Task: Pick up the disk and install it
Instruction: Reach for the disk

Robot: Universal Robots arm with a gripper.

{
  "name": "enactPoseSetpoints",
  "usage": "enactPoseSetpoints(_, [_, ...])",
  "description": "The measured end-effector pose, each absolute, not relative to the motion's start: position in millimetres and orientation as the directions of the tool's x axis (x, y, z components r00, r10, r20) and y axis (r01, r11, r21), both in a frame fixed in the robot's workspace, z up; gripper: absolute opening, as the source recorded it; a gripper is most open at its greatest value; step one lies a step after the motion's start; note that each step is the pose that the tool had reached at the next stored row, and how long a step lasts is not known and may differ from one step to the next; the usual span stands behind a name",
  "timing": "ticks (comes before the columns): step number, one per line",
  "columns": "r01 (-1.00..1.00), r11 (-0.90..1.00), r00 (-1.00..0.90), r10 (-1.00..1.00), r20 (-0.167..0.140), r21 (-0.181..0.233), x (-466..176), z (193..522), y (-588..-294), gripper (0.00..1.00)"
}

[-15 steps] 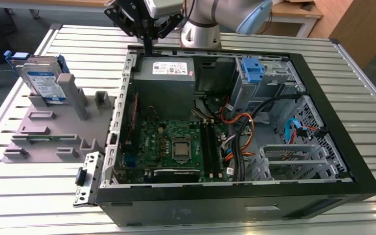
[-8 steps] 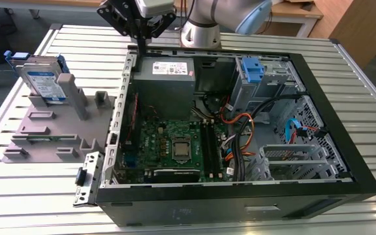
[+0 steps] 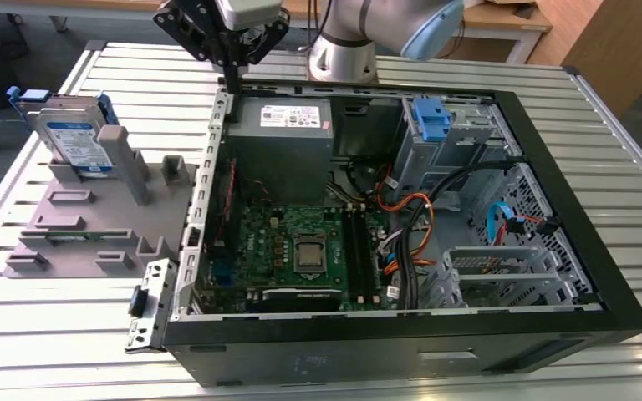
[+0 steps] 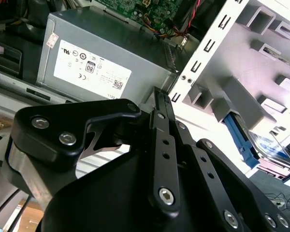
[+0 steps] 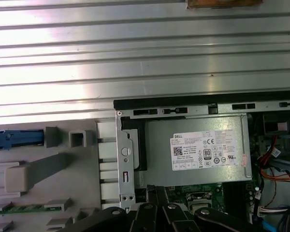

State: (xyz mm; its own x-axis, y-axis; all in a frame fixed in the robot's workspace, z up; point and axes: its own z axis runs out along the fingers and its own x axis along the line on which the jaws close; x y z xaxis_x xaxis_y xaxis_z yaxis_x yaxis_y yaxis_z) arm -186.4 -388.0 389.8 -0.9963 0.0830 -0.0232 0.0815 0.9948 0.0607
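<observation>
The disk (image 3: 74, 139) stands upright in a slot of the grey holder (image 3: 87, 221) at the exterior view's left, silver-grey with a white and blue label and a blue carrier around it. Its blue carrier edge (image 4: 239, 136) shows beyond the case wall in the second wrist view, and the disk (image 5: 15, 138) appears as a blue strip in the first wrist view. My gripper (image 3: 231, 83) hangs over the back corner of the open computer case, beside the grey power supply (image 3: 282, 134), well apart from the disk. Its black fingers (image 4: 159, 104) lie together with nothing between them.
The open computer case (image 3: 588, 276) lies on a slatted metal table (image 3: 622, 125). Inside are a green motherboard (image 3: 298, 246), loose cables (image 3: 410, 217), a metal drive cage (image 3: 500, 267) and a blue latch piece (image 3: 433, 121). The holder carries several upright grey posts (image 3: 131, 167).
</observation>
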Motion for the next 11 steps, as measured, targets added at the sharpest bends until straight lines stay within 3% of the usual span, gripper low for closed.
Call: enactPoseSetpoints(11, [0.082,0.995,-0.996,0.083,-0.023,0.061,-186.9,389.8,-388.0,0.11])
